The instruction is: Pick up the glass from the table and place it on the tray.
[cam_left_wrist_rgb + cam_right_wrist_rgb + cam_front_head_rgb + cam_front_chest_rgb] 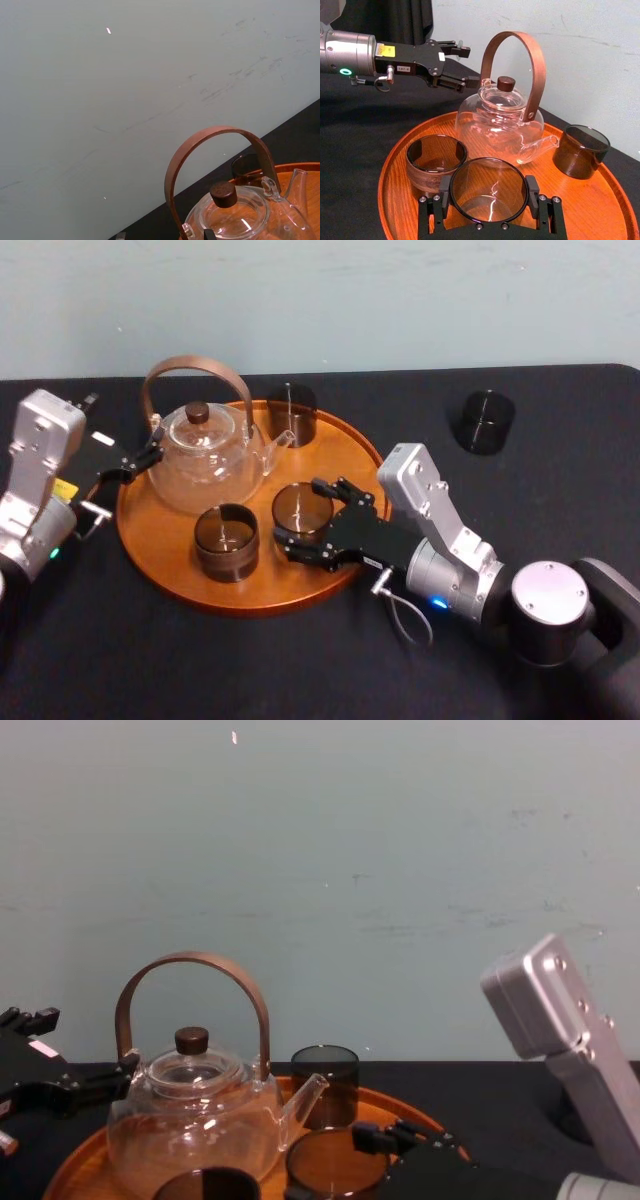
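Observation:
My right gripper (pixel 303 518) is shut on a smoky brown glass (pixel 298 506) over the front right part of the round orange-brown tray (pixel 160 540). In the right wrist view both pads (pixel 445 190) press the sides of the glass (pixel 488 175). I cannot tell whether its base touches the tray (pixel 395 200). My left gripper (pixel 145 462) stands open at the tray's left edge, beside the glass teapot (pixel 205 455) and apart from it. It appears again as the left gripper (pixel 462 65) to the left of the teapot (pixel 495 120).
A second glass (pixel 225 540) stands at the tray's front and a third glass (pixel 291 412) at its back by the teapot's spout. Another dark glass (pixel 483 420) stands on the black table (pixel 150 670) at the far right. A pale wall lies behind.

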Robot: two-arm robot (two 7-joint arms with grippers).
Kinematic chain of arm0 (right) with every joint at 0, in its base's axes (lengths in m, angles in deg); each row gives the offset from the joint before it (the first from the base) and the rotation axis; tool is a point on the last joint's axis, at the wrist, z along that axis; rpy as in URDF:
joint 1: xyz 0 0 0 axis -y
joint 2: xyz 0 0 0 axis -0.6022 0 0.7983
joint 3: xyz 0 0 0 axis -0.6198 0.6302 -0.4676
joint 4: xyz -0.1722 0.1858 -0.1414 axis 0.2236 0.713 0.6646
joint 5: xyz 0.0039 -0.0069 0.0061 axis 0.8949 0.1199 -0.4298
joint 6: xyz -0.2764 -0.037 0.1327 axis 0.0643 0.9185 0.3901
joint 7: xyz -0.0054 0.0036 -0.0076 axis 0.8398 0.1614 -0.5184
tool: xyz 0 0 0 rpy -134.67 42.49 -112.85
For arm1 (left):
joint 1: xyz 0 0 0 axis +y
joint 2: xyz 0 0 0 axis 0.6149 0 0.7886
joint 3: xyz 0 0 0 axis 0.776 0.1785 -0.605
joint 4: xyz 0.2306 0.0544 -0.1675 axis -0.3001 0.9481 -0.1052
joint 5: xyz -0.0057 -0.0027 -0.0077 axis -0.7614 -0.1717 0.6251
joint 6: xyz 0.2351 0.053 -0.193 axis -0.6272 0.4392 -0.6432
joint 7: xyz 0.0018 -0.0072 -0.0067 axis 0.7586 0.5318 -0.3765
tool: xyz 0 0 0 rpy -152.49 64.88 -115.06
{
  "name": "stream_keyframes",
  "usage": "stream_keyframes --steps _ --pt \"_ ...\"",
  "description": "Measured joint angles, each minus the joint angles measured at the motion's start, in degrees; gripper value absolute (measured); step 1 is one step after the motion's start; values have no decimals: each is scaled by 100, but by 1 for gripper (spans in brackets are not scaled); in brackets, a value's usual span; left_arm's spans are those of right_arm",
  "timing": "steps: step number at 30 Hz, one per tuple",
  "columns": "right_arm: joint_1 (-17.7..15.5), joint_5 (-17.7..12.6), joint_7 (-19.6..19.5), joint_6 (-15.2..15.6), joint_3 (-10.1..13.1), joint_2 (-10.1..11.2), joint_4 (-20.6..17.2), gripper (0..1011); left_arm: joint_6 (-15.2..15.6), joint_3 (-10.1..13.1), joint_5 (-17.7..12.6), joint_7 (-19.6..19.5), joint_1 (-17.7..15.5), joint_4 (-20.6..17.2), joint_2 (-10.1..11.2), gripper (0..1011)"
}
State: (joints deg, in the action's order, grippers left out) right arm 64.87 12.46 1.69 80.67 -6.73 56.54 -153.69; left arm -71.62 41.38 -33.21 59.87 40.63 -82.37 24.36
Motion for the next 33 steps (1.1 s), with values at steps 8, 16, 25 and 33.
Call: stream_keyframes --steps 8,16,25,33 --pt "18 8 25 -51 -21 -33 100 906 0 0 0 0 0 0 0 1010" --pt "36 2 58 -98 -36 -60 189 906 0 0 0 0 0 0 0 1009" --pt "63 -18 102 -142 -58 -84 290 905 0 0 0 0 0 0 0 1010" --pt "77 -45 123 -163 -73 -107 362 906 0 0 0 0 0 0 0 1010"
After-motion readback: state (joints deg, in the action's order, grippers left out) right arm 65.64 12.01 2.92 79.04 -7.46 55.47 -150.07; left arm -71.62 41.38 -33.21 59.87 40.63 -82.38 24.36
